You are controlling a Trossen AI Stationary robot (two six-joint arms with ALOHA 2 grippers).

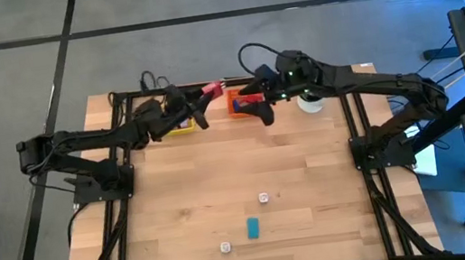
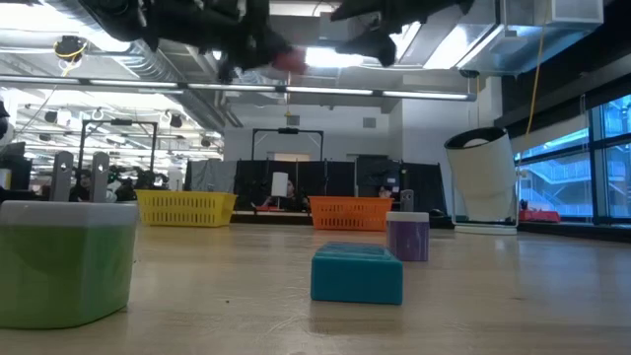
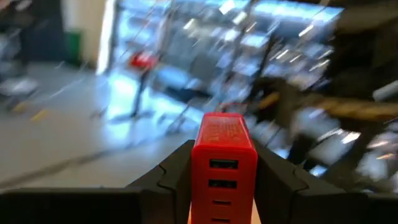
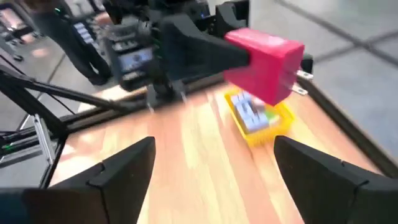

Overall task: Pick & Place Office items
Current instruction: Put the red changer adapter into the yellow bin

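My left gripper (image 1: 202,99) is raised over the table's far edge, between the yellow tray (image 1: 180,125) and the orange tray (image 1: 240,103), shut on a red block (image 3: 222,149) with sockets in its face. My right gripper (image 4: 214,168) is open and hangs over the orange tray, facing the left gripper; the red block (image 4: 264,62) shows ahead of it. On the near part of the table lie a teal block (image 1: 253,227) and two white cubes (image 1: 264,197) (image 1: 226,247). The yellow tray (image 4: 258,118) holds several small pieces. My left gripper pinches the red block by its two long side faces (image 3: 198,168), one finger on each. The fingers run along the block, roughly level, pointing toward the table's far right. The block's free end (image 4: 273,59) sticks out past the fingertips. It is lifted clear, above the gap between the trays.
A white round container (image 1: 309,102) stands to the right of the orange tray, close to my right arm. In the low view a green and white block (image 2: 61,261) sits nearest, then the teal block (image 2: 357,273) and a lilac cube (image 2: 407,237). The table's middle (image 1: 220,168) is bare wood.
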